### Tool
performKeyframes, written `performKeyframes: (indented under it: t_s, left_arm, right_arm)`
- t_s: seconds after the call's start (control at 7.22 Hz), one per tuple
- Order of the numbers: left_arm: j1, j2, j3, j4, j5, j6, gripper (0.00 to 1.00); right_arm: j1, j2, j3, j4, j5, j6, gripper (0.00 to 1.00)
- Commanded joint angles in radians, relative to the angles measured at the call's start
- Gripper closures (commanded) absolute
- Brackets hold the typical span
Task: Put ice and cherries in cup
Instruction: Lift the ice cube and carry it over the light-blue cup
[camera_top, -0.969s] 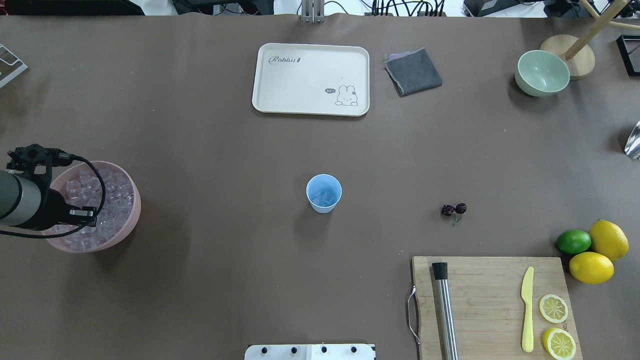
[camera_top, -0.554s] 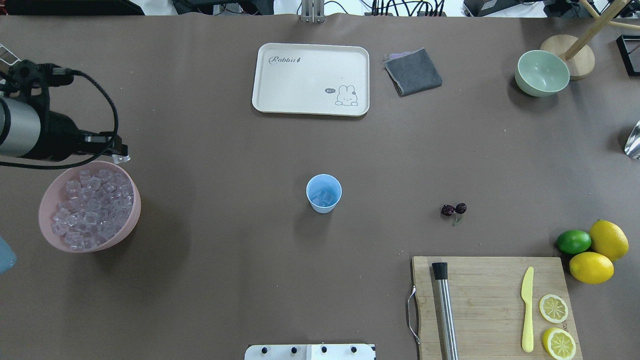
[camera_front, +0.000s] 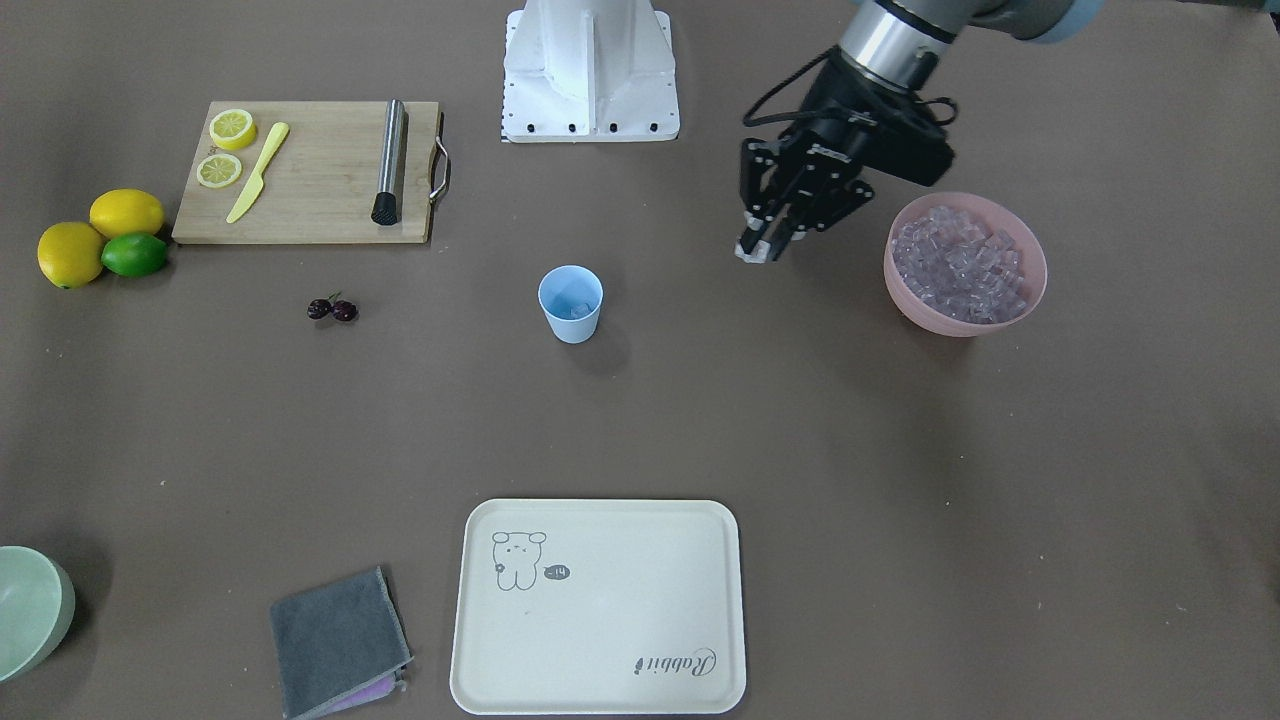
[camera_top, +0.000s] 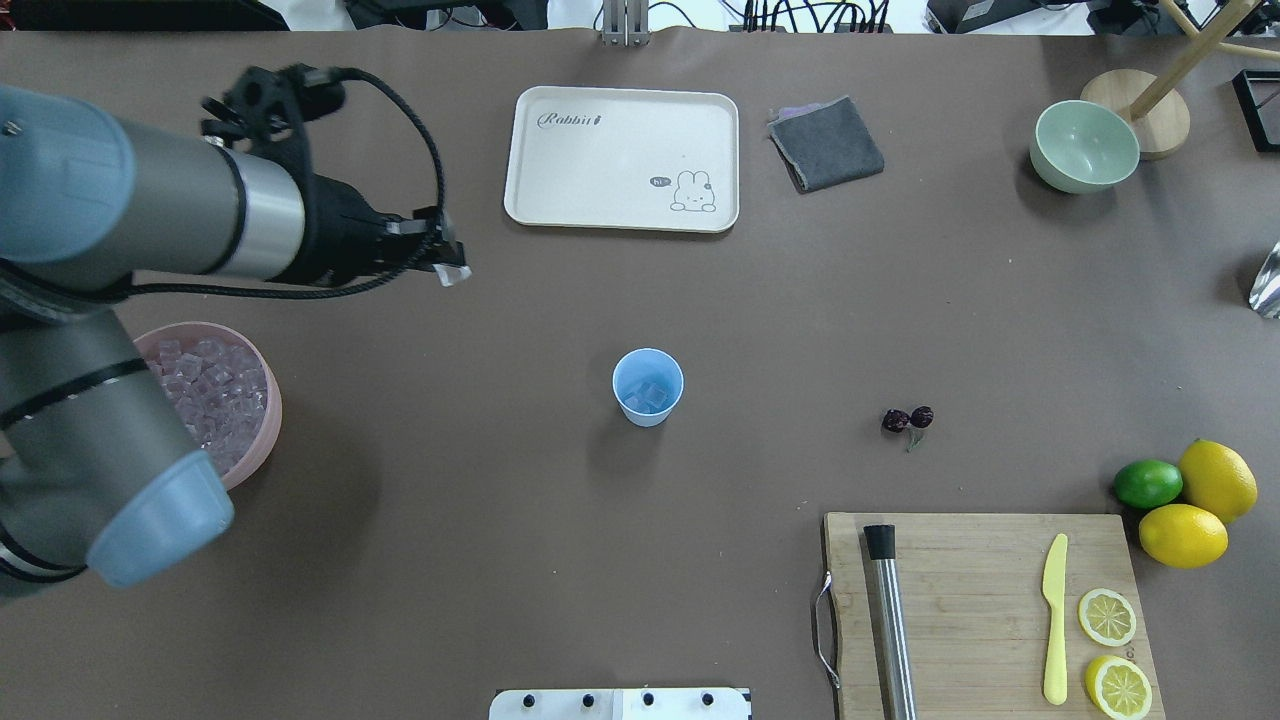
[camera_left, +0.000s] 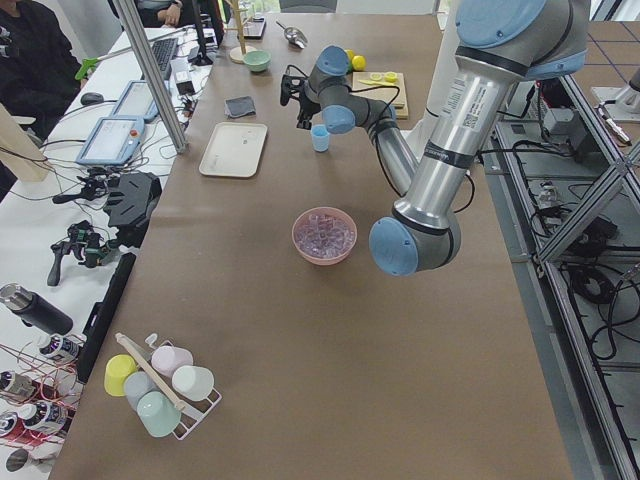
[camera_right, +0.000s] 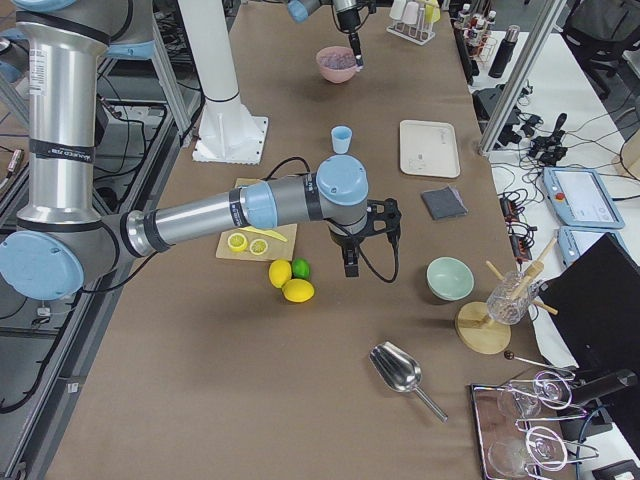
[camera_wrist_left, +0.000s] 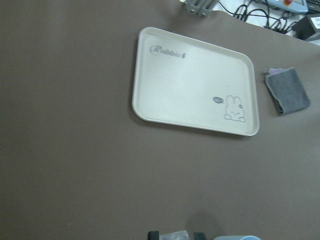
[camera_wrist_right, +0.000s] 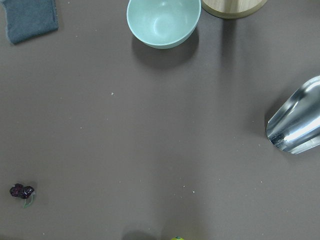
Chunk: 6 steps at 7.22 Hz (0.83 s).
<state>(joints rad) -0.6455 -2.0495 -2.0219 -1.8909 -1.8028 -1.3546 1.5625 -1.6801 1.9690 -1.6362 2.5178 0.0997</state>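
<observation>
The left gripper (camera_top: 447, 264) is carrying one ice cube (camera_top: 456, 274), pinched in nearly closed jaws, having just left the pink bowl (camera_top: 275, 410) at its 8 o'clock for the cup (camera_top: 648, 386) at 4 o'clock. The cherries (camera_top: 908, 418) are waiting at the cup's 3 o'clock. The right gripper (camera_right: 350, 268) is fully open.

A long brown table (camera_left: 300, 400) stands beside a white desk (camera_left: 45, 215), in bright, even indoor light.
</observation>
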Motion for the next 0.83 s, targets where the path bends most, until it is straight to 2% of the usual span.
performKeyframes:
  t_s: [0.0,0.14,0.42,0.69]
  left_arm:
    - [0.186,-0.112,0.093,-0.002,0.228,-0.075,1.0]
    - [0.263,-0.133,0.129,-0.008,0.334,-0.077,1.0]
    - [0.276,-0.214,0.254,-0.011,0.356,-0.075,1.0]
    - [0.277,-0.218,0.294,-0.013,0.356,-0.075,1.0]
  right_arm:
    - [0.001,0.0,-0.001,-0.001,-0.004,0.0,0.0]
    - [0.001,0.0,-0.001,0.001,-0.004,0.0,0.0]
    - [0.001,0.0,-0.001,-0.001,-0.004,0.0,0.0]
    - [0.001,-0.001,-0.002,-0.001,-0.004,0.0,0.0]
